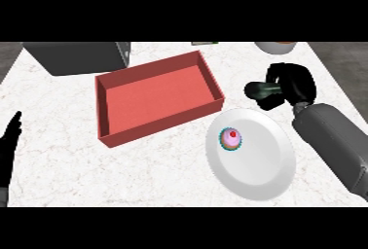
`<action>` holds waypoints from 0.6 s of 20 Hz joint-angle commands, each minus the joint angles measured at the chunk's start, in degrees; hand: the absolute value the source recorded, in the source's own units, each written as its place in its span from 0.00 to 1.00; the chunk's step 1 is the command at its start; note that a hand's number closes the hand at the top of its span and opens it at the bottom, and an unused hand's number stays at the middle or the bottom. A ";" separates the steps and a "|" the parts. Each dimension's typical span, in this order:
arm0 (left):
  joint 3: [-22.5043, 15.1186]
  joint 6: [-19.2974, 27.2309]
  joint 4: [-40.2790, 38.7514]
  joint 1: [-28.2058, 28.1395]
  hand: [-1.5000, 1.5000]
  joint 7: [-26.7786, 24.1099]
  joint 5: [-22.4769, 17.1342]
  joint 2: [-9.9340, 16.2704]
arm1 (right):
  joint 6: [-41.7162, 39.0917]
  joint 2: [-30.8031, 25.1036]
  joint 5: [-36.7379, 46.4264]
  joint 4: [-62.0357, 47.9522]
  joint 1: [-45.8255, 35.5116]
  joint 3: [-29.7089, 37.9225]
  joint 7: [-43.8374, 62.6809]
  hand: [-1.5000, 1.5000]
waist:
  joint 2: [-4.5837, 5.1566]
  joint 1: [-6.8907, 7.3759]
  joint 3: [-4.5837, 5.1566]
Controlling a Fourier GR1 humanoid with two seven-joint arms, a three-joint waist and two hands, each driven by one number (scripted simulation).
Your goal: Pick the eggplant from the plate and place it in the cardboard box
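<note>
Eggplant (260, 89) in right hand (293, 83) above counter

1. I have one feed only, the head view; it looks steeply down onto the marble counter (57, 160) from above its near edge; no second view to compare it with.
2. It faces away from the body; the right forearm (338, 146) enters from the lower right, the left hand (9, 141) shows at the left edge.
3. It sits close; the red box (155, 97) and the white plate (251, 168) fill the middle, and things at the far edge, such as the dark grey block (75, 57), are cut off.
</note>
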State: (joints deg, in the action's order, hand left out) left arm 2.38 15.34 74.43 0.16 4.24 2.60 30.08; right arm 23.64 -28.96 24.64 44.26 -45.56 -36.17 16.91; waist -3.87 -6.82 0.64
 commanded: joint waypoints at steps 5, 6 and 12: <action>-0.50 -0.64 1.61 0.73 0.50 -0.31 -0.17 -0.57 | 0.88 6.23 10.70 16.82 -8.27 -5.31 24.78 1.00 | 1.09 2.20 -0.26; -0.89 -0.27 1.36 -0.07 0.50 -1.47 0.21 -1.28 | 1.04 8.59 10.90 19.91 -6.95 -5.95 27.55 1.00 | 1.29 2.36 -0.32; -2.40 -0.05 1.83 3.48 0.50 -0.42 1.90 -2.49 | -4.78 13.00 16.09 29.88 -15.00 -2.32 46.72 1.00 | 3.08 5.13 -0.56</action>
State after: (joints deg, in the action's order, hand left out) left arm 1.06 14.76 76.71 1.60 3.89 3.28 28.85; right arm 21.56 -18.83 37.81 68.07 -56.57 -40.01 52.63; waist -1.73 -2.90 0.20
